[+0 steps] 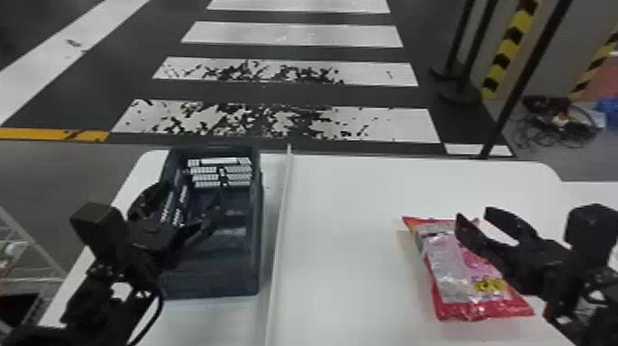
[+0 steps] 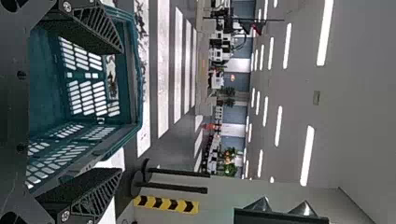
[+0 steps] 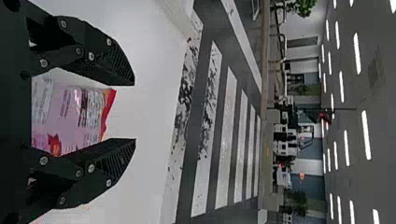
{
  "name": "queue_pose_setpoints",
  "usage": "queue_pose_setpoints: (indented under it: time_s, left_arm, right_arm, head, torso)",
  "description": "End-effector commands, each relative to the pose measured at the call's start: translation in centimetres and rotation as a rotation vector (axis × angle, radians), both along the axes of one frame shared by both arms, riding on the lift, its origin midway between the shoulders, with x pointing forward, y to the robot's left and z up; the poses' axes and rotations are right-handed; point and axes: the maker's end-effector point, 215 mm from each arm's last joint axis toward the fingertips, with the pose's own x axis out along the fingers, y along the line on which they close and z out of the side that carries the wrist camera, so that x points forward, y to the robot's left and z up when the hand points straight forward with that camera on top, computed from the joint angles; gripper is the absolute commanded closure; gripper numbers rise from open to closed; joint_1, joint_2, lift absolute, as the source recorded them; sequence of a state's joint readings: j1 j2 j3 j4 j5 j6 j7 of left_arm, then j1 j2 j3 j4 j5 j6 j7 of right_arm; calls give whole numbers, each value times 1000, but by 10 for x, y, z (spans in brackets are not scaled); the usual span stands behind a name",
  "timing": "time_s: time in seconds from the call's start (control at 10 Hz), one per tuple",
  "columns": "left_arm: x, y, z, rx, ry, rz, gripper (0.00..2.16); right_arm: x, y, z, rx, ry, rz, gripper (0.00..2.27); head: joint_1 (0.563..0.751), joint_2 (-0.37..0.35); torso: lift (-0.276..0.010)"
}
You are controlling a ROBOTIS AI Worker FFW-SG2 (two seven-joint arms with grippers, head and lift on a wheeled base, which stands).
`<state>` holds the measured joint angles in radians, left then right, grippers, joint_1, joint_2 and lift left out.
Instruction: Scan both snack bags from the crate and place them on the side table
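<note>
Over the outer right edge of the snack bag (image 1: 453,271), my right pincer (image 1: 473,216) has its two fingers spread apart; from the wrist, part of the bag appears between the fingers, and neither is closed on it. The bag, pink and pale with red ends, lies flat on the right part of the white surface (image 1: 349,230), its long side running away from me at a slant. Whether the right fingers touch it I cannot tell. A raised pale strip (image 1: 282,207) crosses the surface lengthwise, separating the bag from the crate (image 1: 211,280). The crate, dark blue-green with slotted walls, stands upright on the left part, near the strip. My left pincer (image 1: 195,186) is positioned at the crate's left side, above its opening, the fingers likewise wide apart and gripping nothing; the left wrist view shows the slotted walls beyond them. Past the far edge of the surface, white bars (image 1: 294,34) mark the dark floor, with a black post (image 1: 524,83) and a yellow-and-black striped band (image 1: 512,41) on the right. A wire rack (image 1: 34,250) stands at my near left.
</note>
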<state>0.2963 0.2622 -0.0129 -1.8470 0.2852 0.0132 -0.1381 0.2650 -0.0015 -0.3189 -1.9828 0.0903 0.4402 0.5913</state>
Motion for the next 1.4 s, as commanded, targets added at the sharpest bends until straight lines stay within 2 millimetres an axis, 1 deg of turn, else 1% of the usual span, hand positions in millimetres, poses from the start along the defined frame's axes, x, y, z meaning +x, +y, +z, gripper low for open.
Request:
queue_pose_setpoints:
  time_s: [0.0,0.1,0.2,0.3,0.4,0.5,0.7,0.9,1.0,1.1,1.3]
  left_arm:
    - [1,-2,1,-2,-2,-2,100]
    - [2,-3,1,-3,-4,-3,100]
    - [2,-2,0,-3,-2,-3,100]
    - [2,-2,0,-3,-1,-1,100]
    - [2,-1,-1,-2,0,-1,100]
    - [2,-1,-1,-3,0,0,100]
    - [2,-1,2,-1,-5,1,100]
    - [2,-1,5,-2,-11,1,100]
    - [2,-1,5,-2,-11,-1,100]
    - [3,-1,5,-1,-11,0,100]
    - [3,-1,3,-3,-8,1,100]
  right_arm:
    - [-3,-50,-3,-27,5,-91,100]
    - [-8,-81,-11,-36,22,-149,100]
    - [-13,-104,-21,-61,44,-189,97]
    - [-16,-124,-30,-90,53,-219,83]
    - [-22,-139,-44,-94,77,-248,80]
    - [-23,-154,-53,-112,82,-268,76]
    - [-27,-170,-72,-101,119,-299,70]
    - [-30,-177,-90,-84,147,-314,70]
    - [-28,-182,-93,-94,148,-320,73]
    - [-29,-184,-100,-86,161,-328,73]
    - [-33,-180,-119,-65,193,-326,76]
  head:
    - [695,-57]
    - [695,-100]
    - [695,-140]
    - [695,-157]
    - [695,-190]
    - [695,-214]
    - [695,-244]
    - [695,-262]
    - [695,-268]
    - [695,-271]
    - [695,-279]
  torso:
    - [-98]
    - [-98]
    - [-98]
    - [-98]
    - [-98]
    - [-98]
    - [-98]
    - [-98]
    - [-98]
    - [-98]
    - [-98]
